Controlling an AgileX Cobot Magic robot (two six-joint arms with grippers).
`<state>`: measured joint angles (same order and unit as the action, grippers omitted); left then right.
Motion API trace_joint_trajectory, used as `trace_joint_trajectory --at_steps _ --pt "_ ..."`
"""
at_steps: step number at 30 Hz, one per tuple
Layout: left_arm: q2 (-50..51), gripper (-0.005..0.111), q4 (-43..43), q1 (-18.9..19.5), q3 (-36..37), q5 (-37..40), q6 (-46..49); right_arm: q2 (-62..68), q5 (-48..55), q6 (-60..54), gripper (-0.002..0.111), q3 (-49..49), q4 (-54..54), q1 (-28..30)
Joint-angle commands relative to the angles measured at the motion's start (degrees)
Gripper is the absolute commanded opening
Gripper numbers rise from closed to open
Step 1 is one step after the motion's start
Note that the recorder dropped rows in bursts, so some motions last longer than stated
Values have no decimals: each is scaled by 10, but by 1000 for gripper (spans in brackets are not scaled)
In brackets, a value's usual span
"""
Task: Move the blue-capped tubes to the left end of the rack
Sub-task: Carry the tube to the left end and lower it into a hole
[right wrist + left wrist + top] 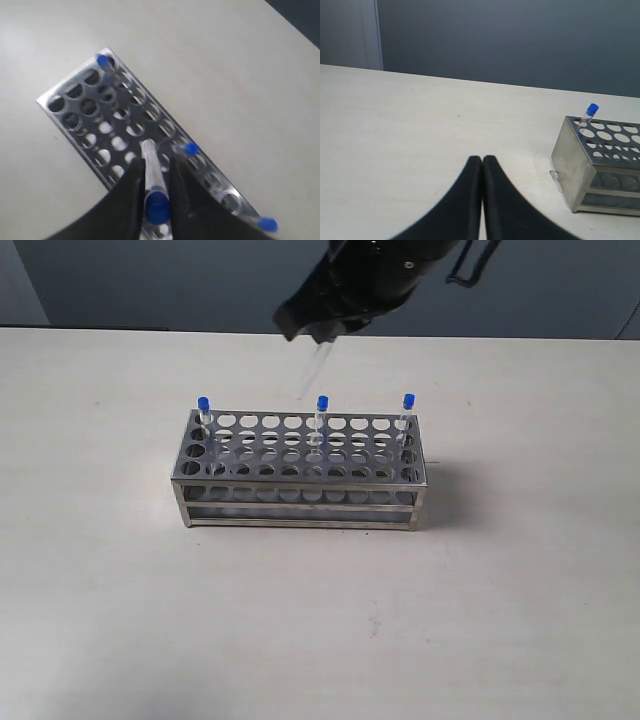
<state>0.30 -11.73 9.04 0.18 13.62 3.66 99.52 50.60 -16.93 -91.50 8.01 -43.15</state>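
Observation:
The steel rack (300, 470) stands mid-table with three blue-capped tubes in its back row: one at the left end (204, 408), one in the middle (322, 410), one at the right end (408, 407). My right gripper (315, 332) hangs above the rack's back, shut on a fourth blue-capped tube (152, 182) that points down over the rack (90, 107); its clear body (318, 368) shows faintly below the fingers. My left gripper (482, 161) is shut and empty, low over the table to the left of the rack (580, 170), where the left-end tube (589, 114) shows.
The pale table (320, 620) spreads all round the rack. A dark wall (150, 280) runs behind the table's far edge. The right arm's black body (400, 270) fills the top middle.

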Motion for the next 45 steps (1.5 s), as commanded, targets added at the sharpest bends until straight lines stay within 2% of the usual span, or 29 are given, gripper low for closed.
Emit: trace_joint_trajectory --at_steps 1,9,14,45 --pt "-3 1 0 -6 -2 2 0 42 -3 -73 -1 -65 59 -20" --pt "-3 1 0 -6 -2 2 0 174 112 -86 -1 -240 71 -46" --pt "-3 1 0 -6 -2 2 0 229 142 -86 -1 -302 75 -56" --pt "-3 1 0 -6 -2 2 0 286 90 -90 -1 -317 61 -61"
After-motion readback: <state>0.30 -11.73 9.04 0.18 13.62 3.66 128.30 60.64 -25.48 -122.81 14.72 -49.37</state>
